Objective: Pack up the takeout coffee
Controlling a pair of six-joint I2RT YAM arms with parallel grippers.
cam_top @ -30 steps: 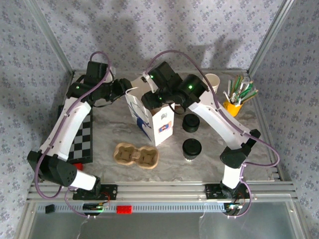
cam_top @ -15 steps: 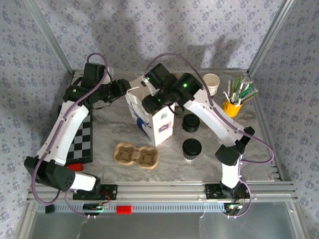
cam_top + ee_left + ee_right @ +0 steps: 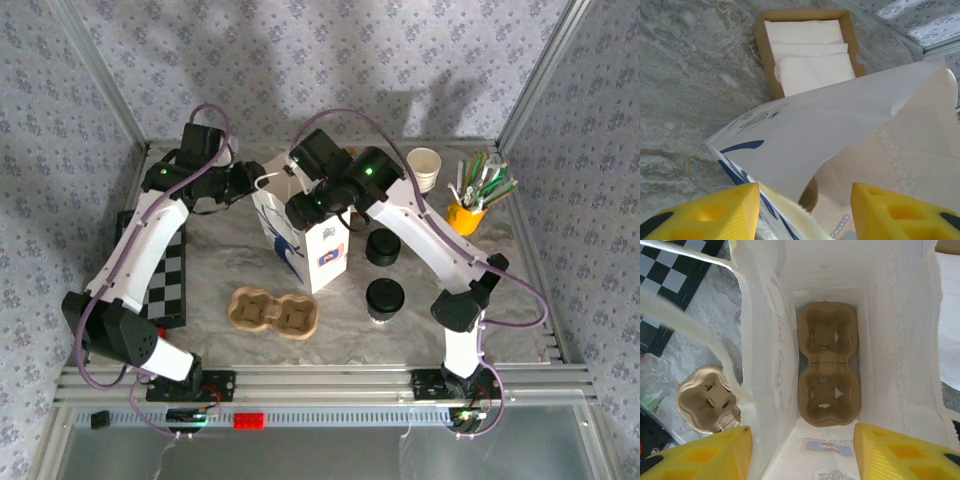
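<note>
White paper bag (image 3: pixel 305 240) upright at frame centre, mouth up, coffee (image 3: pixel 384 298) not in it yet.
Left gripper (image 3: pixel 805 192): my fingers apart, bag rim running between them, no pinch that I can see. Right gripper (image 3: pixel 802 432): fingers apart too, straddling one bag wall and looking straight down at a cardboard carrier (image 3: pixel 827 362) lying flat on the bag floor. In the top view the coffee stands on the table just right of centre, below and right of the bag and apart from it, with the lid stack (image 3: pixel 383 246) just above it. It is upright, lid on top, long axis vertical. It lies down-frame and right of my right gripper, on that arm's side. My left arm is across the bag, so I judge the right one better placed to fetch it.
</note>
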